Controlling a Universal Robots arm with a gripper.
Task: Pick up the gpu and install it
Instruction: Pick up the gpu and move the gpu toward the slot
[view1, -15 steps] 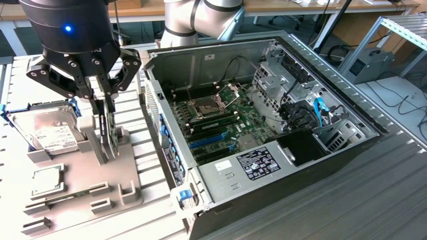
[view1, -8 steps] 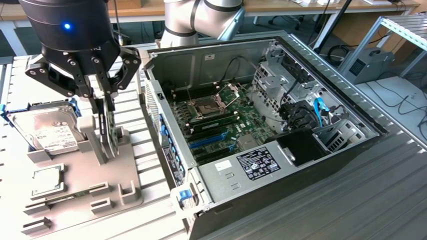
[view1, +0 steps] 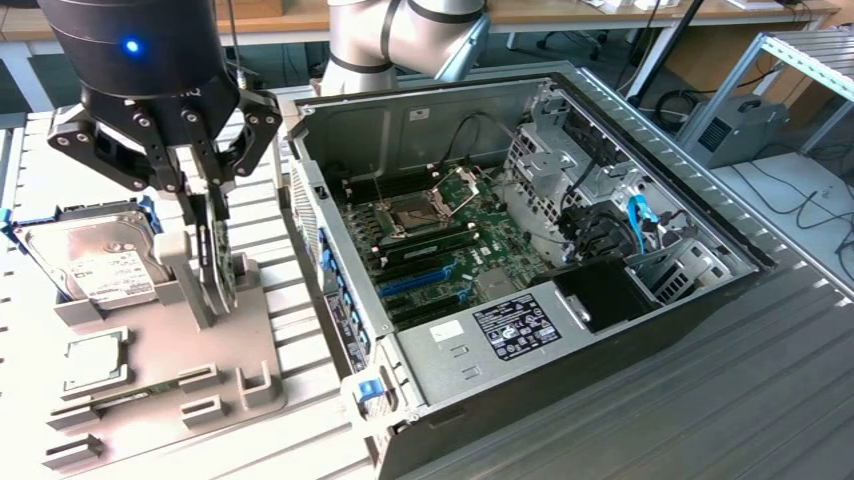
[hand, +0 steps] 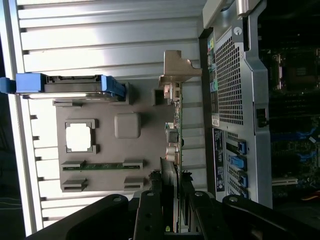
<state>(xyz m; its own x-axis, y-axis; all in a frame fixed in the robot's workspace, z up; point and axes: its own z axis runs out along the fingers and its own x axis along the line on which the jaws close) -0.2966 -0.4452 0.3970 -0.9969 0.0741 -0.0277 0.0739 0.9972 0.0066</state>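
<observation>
Slim dark gpu (hand: 176, 127) is held upright in my gripper.

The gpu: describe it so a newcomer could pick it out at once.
Find the open computer case; a grey parts tray lies beside it, on the exterior view's left. The gpu is the thin card held upright in my gripper over the tray side nearest the case. Unlike the boxy labelled hard drive and the flat square chip, it is slim with a metal end bracket.
</observation>
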